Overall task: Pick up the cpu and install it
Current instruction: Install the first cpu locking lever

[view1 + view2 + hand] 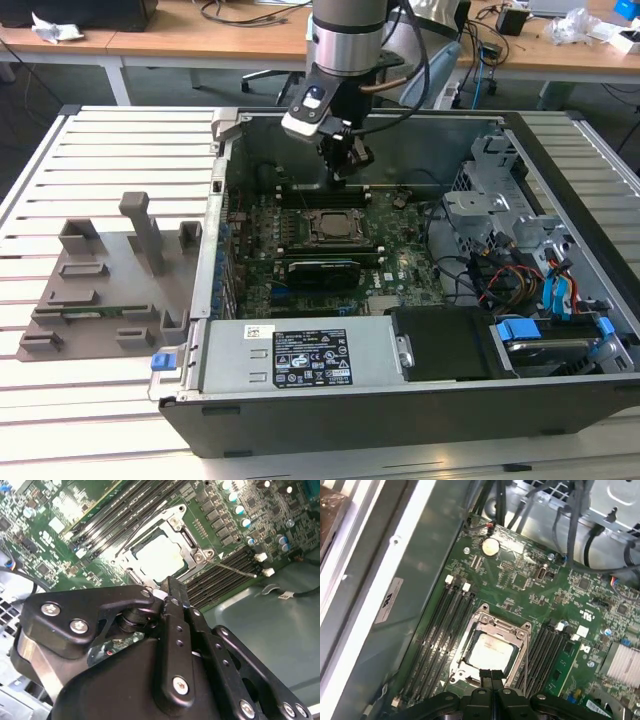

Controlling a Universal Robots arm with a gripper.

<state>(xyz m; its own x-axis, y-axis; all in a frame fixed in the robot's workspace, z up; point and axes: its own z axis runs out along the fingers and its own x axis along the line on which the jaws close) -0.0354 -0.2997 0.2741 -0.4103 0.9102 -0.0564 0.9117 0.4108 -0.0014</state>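
Observation:
The cpu [490, 652] lies flat inside the silvery metal socket frame [516, 629] on the green motherboard [520, 580], its silvery-white top facing up. It is also seen in the second wrist view as the cpu [157, 560] and in the exterior view as the cpu [330, 225]. My gripper [346, 168] hangs inside the open computer case [420, 400], a little above and behind the socket. In both wrist views its fingertips are pressed together with nothing between them, gripper [490, 674], gripper [167, 586]. A thin socket lever [235, 569] sticks out beside the frame.
Memory slots [440, 630] flank the socket on both sides. A power supply [300, 360] fills the case's near side, with drive cages and cables [520, 260] at the exterior view's right. A grey tray with upright posts [100, 270] stands on the slatted table at the exterior view's left.

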